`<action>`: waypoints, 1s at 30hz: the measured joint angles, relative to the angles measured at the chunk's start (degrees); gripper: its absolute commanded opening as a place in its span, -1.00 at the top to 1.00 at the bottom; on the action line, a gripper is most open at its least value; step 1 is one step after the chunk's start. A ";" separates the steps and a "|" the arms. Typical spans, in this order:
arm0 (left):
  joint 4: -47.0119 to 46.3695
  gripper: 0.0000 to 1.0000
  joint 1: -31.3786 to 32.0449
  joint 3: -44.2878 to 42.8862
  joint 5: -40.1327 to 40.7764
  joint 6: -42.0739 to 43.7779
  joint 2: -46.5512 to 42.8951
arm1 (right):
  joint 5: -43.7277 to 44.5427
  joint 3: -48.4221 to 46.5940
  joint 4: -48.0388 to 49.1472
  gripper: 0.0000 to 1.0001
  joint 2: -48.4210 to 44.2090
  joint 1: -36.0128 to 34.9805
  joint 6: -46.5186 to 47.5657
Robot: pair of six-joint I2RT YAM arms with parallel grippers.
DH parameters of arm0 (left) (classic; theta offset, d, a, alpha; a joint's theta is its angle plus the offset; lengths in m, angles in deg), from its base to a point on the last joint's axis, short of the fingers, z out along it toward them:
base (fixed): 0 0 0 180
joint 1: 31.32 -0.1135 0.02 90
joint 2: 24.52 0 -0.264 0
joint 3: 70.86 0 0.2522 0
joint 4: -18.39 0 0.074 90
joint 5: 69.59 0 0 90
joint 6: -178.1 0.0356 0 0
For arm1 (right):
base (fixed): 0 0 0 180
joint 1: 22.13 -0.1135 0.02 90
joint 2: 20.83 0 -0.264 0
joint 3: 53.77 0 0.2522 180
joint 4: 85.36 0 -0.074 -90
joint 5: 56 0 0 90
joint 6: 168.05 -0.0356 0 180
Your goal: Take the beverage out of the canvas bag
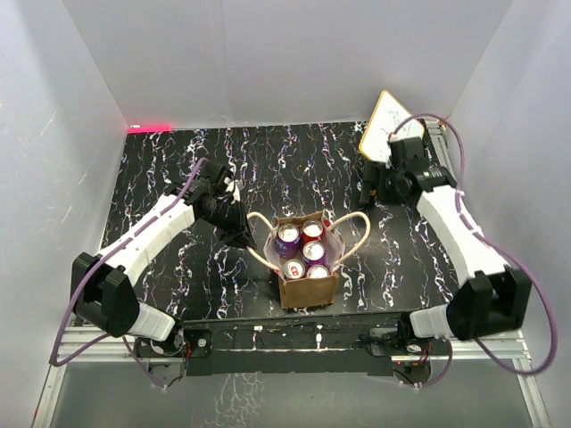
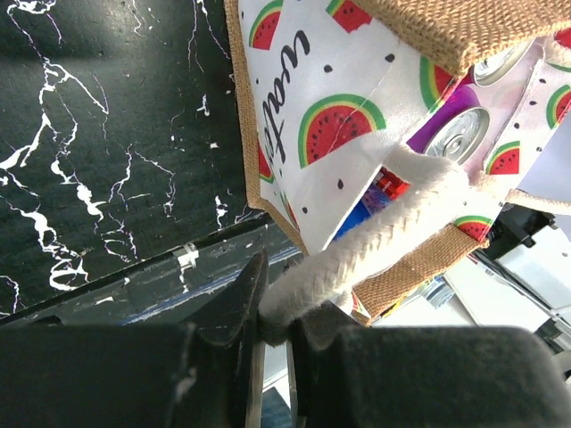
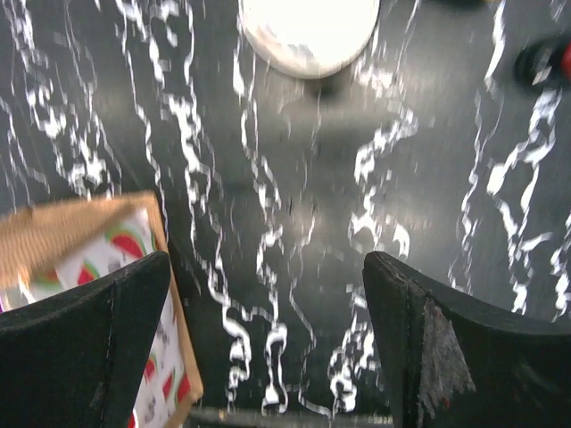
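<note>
The canvas bag [image 1: 309, 287] stands at the table's near middle, tan with watermelon-print outer sides. Several beverage cans [image 1: 289, 239] stand upright inside, purple and red; can tops show in the left wrist view [image 2: 457, 134]. My left gripper [image 1: 239, 234] is shut on the bag's left cream rope handle [image 2: 375, 245], just left of the bag. My right gripper [image 1: 368, 189] is open and empty, off to the bag's upper right, above bare table; the bag's corner [image 3: 53, 236] shows at the left of its view.
A tan-edged white board [image 1: 389, 125] leans at the back right, behind the right arm. A white round shape [image 3: 308, 31] lies on the table ahead of the right gripper. White walls enclose the black marbled table [image 1: 303, 160].
</note>
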 measured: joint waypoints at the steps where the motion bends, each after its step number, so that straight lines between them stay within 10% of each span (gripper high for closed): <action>1: -0.22 1.00 0.00 0.28 0.09 -0.22 -0.07 | -1.05 3.34 -0.87 -0.87 -3.50 -0.02 -0.50; 9: -2.12 1.00 0.00 1.64 0.24 -1.66 -1.29 | -6.34 8.66 -7.98 -0.97 -13.57 0.00 -0.98; 19: -2.64 1.00 0.00 2.60 0.22 -2.14 -2.51 | -17.75 -10.03 -9.40 -0.97 -13.77 -2.19 -1.31; 30: -2.95 1.00 0.00 2.62 0.20 -2.36 -2.82 | -10.16 -11.37 -8.11 -0.97 -5.81 -33.38 -11.87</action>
